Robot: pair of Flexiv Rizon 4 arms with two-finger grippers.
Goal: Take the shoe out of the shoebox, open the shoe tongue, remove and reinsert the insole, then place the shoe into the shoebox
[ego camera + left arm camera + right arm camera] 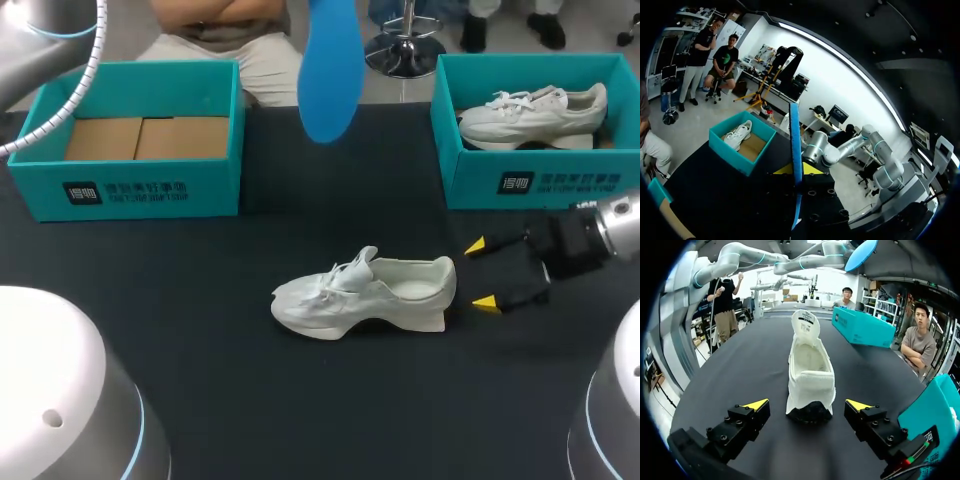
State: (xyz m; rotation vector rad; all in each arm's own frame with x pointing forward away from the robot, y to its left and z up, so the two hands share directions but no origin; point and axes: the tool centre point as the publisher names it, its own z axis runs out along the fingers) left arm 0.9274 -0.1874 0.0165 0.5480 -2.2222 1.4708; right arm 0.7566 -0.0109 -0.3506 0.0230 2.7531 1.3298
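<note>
Blue insole (335, 70) first: it hangs in the upper middle of the head view, well above the table (200, 330), wider end down. My left gripper (796, 170) is closed on it; the left wrist view shows it edge-on with a yellow tip against each face. I judge it light, thin and floppy, so a pinch near one end would let the rest sway. A hold nearer the middle should keep it straighter when it goes back in.

The shoe (365, 295) it belongs to stands on its sole in the middle of the frame, toe to the left, heel to the right, mouth open upward. My right gripper (481, 273) sits just behind the heel, at the right of the frame, fingers spread wide and touching nothing. The shoe looks light, with a soft upper over a thick, firmer sole. The heel collar or the sides of the sole seem the safest places to take it, since the upper would likely crumple.

The count: two teal shoeboxes. The upper-left shoebox (130, 190) shows only cardboard inside; the upper-right shoebox (540, 185) holds a second white shoe (535, 115). That makes two shoes, one insole and two grippers.
</note>
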